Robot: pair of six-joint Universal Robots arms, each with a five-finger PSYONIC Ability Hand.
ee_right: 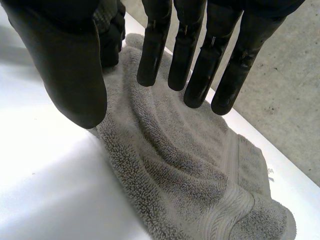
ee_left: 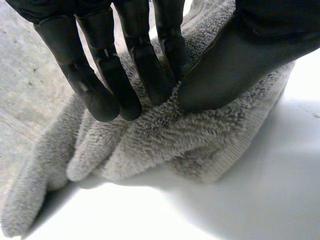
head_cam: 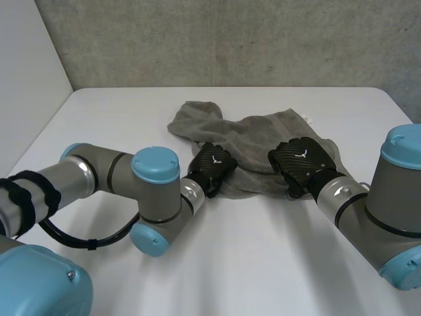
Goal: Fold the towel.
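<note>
- The towel (head_cam: pixel 263 141) lies crumpled and unfolded on the white table (head_cam: pixel 263 257), bunched into ridges, with both hands at its near edge.
- The left hand (head_cam: pixel 212 168) has its fingers (ee_left: pixel 145 65) brought down against the thumb, pinching a raised fold of the pile between them. The fold sits right at its fingertips, close to the towel's near edge.
- The right hand (head_cam: pixel 302 161) is spread: fingers (ee_right: pixel 192 55) straight and slightly apart, thumb held well off to the side, nothing gripped. The towel runs under its palm and out past its fingertips to a hemmed corner. I cannot tell whether the fingertips touch the cloth.
- Step in hand, as I judge it: taking hold of the near edge — one hand has it, the other does not, and no fold has been made yet.
- The next move calls for the right hand to close on the cloth under its fingertips. Both hands would then need to draw apart to flatten the bunched middle — a fold laid over these ridges would likely come out crooked.
</note>
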